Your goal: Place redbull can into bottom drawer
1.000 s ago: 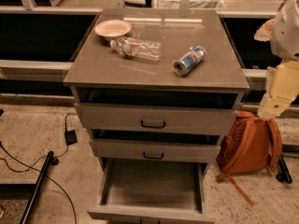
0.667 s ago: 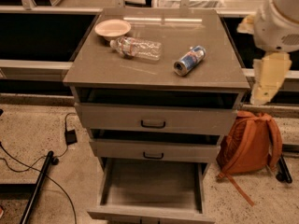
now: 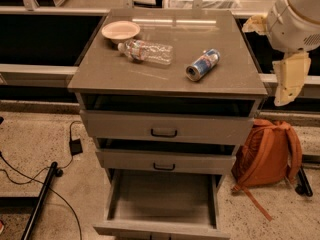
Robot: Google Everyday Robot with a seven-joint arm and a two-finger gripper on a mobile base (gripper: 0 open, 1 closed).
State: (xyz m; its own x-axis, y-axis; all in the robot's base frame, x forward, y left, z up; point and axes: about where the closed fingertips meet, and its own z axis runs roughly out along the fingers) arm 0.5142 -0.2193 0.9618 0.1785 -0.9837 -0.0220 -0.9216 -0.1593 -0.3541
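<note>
Pincer (image 3: 289, 81) held beside worktop (image 3: 150, 76) edge, grip fully open; redbull can (image 3: 202, 64) lying ungrasped, bottom drawer (image 3: 160, 201) open. Approach step judged; reach toward can required.

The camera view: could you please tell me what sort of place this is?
Probably a lab or office: grey drawer cabinet, orange backpack and cables on the floor. The gripper hangs right of the cabinet.

The blue-and-silver redbull can (image 3: 202, 64) lies apart from the clear plastic bottle (image 3: 147, 51) to its left. The grey bottom drawer (image 3: 160, 201) stands pulled out. The cream gripper (image 3: 289, 81) hangs right of the grey cabinet (image 3: 150, 76).
</note>
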